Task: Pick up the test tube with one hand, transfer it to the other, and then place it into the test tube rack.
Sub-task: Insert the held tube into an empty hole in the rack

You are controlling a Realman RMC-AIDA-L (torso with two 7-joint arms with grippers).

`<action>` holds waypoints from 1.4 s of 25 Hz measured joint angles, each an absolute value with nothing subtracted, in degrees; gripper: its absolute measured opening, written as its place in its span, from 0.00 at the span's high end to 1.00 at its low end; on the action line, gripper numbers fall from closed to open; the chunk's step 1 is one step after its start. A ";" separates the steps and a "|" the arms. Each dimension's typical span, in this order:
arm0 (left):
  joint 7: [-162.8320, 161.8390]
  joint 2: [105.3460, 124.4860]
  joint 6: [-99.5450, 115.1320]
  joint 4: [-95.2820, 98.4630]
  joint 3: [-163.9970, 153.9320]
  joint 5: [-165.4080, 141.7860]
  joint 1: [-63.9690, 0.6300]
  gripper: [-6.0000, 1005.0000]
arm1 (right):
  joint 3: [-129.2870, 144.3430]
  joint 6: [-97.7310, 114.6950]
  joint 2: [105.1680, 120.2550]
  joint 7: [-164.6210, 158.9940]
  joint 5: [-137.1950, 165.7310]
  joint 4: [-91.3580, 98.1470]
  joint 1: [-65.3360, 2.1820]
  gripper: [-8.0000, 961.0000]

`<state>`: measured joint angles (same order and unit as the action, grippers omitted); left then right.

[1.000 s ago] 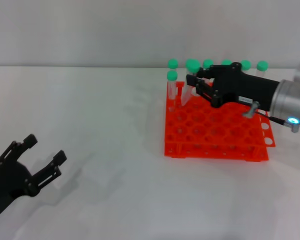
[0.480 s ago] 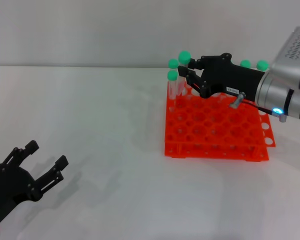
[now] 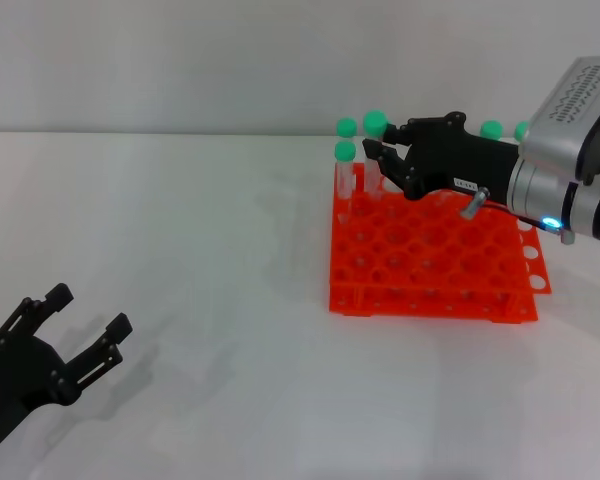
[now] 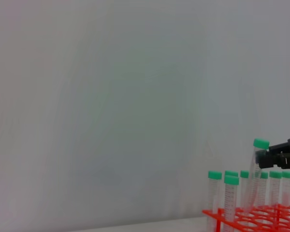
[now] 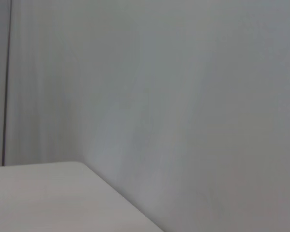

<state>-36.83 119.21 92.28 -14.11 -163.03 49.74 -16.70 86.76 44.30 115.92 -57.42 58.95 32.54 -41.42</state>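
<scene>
White desk (image 3: 210,240) carries everything; the test tube rack (image 3: 430,262) sits toward its far right part, orange-red, two tiers, grid of holes, with a row of green-capped spare tubes (image 3: 345,172) standing upright along the rack's far edge and far-left corner. Right gripper (image 3: 376,152) reaches in from the right edge of the desk, lying roughly level over the rack's far-left corner, fingers pinched on the test tube (image 3: 376,150) just under its green cap. Left wrist view shows that tube (image 4: 255,179) raised above its neighbours, cap higher than the others, long axis near vertical with a slight lean, tapered end at or just above the rack's top tier; whether the tip has cleared its hole I can't tell. Left gripper (image 3: 78,325) hangs near the desk's near-left corner, fingers spread wide, nothing between them, well apart from the rack. Key relation: tube is held at its cap end by the right arm, the lower body hanging free, and the open left fingers lie far off toward the near-left, so the right arm alone is lowering the tube toward the rack, with no handover. Right wrist view shows only wall and desk edge.
</scene>
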 joint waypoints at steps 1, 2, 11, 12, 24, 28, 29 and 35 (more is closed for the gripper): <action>-36.83 119.21 92.27 -14.13 -163.03 49.75 -16.70 0.11 | 87.01 43.92 115.91 -57.41 58.95 32.53 -41.45 0.71; -36.82 119.20 92.27 -14.16 -163.03 49.77 -16.70 0.11 | 87.21 43.60 115.89 -57.39 58.97 32.53 -41.48 0.71; -36.82 119.17 91.68 -14.06 -163.04 49.76 -16.97 0.11 | 88.08 40.67 115.90 -56.15 58.98 32.41 -41.70 0.70; -36.82 119.17 91.64 -14.01 -163.03 49.75 -17.00 0.11 | 88.22 40.53 115.90 -56.12 58.98 32.35 -41.74 0.70; -36.82 119.25 91.10 -13.81 -163.03 49.84 -17.22 0.11 | 90.80 37.47 115.97 -55.99 58.97 29.12 -45.20 0.68; -36.82 119.26 91.10 -13.72 -163.04 49.88 -17.26 0.11 | 90.85 36.19 115.97 -56.05 58.97 28.99 -45.48 0.68; -36.82 119.27 91.10 -13.68 -163.03 49.89 -17.28 0.11 | 90.90 35.98 115.96 -56.06 58.97 28.93 -45.49 0.68; -36.82 119.26 91.07 -13.21 -163.04 49.92 -17.32 0.11 | 91.76 34.78 115.96 -56.25 58.97 27.62 -46.29 0.67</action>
<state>-36.82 119.26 91.07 -13.21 -163.04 49.92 -17.32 91.76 34.78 115.96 -56.25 58.97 27.62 -46.29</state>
